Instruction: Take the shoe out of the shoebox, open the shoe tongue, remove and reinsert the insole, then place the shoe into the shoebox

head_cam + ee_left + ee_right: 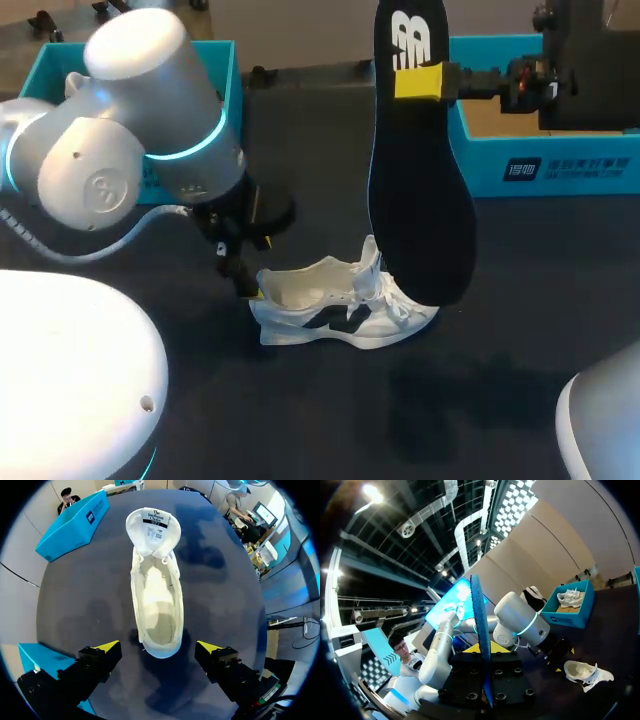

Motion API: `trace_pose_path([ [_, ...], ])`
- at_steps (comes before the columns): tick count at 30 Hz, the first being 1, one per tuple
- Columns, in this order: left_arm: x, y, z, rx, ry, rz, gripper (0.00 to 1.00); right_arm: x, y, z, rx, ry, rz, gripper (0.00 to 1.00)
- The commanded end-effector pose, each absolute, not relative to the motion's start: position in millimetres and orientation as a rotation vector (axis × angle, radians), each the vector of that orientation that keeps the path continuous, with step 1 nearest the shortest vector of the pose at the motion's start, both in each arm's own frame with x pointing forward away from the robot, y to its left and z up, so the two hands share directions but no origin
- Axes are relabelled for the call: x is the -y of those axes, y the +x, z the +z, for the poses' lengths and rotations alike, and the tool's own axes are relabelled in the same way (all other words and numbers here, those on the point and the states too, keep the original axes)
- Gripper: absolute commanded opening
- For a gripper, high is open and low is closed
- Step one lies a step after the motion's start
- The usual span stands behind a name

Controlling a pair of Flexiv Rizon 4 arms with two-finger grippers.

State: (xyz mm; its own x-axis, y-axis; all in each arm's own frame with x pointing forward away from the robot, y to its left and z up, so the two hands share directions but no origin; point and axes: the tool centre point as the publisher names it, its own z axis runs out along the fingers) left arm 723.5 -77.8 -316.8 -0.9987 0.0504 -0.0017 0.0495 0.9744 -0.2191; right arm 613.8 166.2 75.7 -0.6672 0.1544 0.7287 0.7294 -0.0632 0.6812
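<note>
I'd angle the insole (pixel 420 200), pinched by my right end effector (pixel 420 82), toe-first into the shoe (pixel 340 305) my open left end effector (pixel 159 649) straddles.

White sneaker (pixel 345 310) with a black side marking and cream lining; black insole (pixel 415 170) bearing a white logo. Teal shoebox (pixel 545 160) with white print. Dark grey worktop (pixel 300 130). Left pincer (pixel 159 647) and right pincer (pixel 420 82) — black, yellow-tipped. Left arm (pixel 130 130) — silver-grey, cyan ring.

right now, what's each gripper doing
left gripper: open, at the heel of the shoe
right gripper: shut on the insole, held above the shoe
</note>
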Motion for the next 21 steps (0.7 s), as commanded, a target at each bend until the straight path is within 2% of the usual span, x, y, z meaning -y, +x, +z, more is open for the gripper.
trace_pose_path([
  [1,84.6,723.1,-315.4,3.143,-0.077,0.125,1.00,-170.4,615.6,76.2,1.787,-0.946,-1.776,0.00],
  [21,92.2,724.9,-311.9,3.182,0.005,0.140,1.00,-170.4,615.6,76.2,1.787,-0.946,-1.776,0.00],
])
